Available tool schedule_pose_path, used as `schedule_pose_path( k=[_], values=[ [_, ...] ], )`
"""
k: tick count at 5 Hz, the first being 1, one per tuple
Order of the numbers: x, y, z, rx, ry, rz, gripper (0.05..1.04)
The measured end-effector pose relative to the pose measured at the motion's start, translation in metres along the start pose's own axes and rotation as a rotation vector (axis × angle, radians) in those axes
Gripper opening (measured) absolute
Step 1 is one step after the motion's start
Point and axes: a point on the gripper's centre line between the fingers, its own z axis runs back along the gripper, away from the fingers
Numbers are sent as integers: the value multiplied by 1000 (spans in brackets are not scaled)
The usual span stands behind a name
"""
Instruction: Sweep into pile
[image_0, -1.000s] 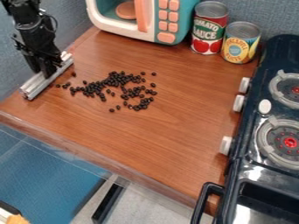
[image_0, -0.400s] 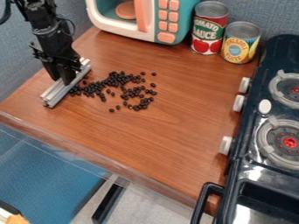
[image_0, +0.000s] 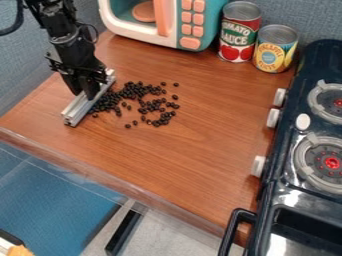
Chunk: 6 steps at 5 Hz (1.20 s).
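Dozens of small black beans (image_0: 137, 91) lie on the reddish-brown wooden tabletop (image_0: 167, 160), to the right of a pale metal bar (image_0: 79, 107). Each one is a smooth, rounded oval, dark enough that neighbours run together where they crowd, and a few carry a faint shine. Against the warm wood grain their outlines stand out crisply wherever they lie singly.

Their spread is uneven. The thickest part forms a ragged band that begins right beside the bar and slants up to the right, the beans packed side by side with hardly any wood between them. Below and right of that band sits a looser group, with patches of wood among its beans. Around the edges are strays: a couple at the upper right, a few at the lower edge, and one near the bar's lower part.

Silvery and straight, the bar lies at a slant, its near end toward the lower left and its far end toward the upper right, with grooves along its length. The black gripper (image_0: 89, 92) hangs down over it at the upper left of the view, its pincer clamped on the bar. Whether the closest beans actually touch the metal I cannot tell.
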Motion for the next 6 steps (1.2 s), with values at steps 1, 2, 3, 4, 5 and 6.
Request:
schedule_pose_path(
  k=[1,2,3,4,5,6],
  values=[
    [0,-13,-1,-9,-12,-6,332],
    [-1,-31,-3,-26,-21,-12,332],
    [-1,-41,-3,-40,-25,-13,332],
    [-1,-60,-4,-69,-23,-11,332],
    [-1,-71,-5,-90,-21,-1,332],
    [-1,-83,-5,-107,-27,1,332]
  ],
)
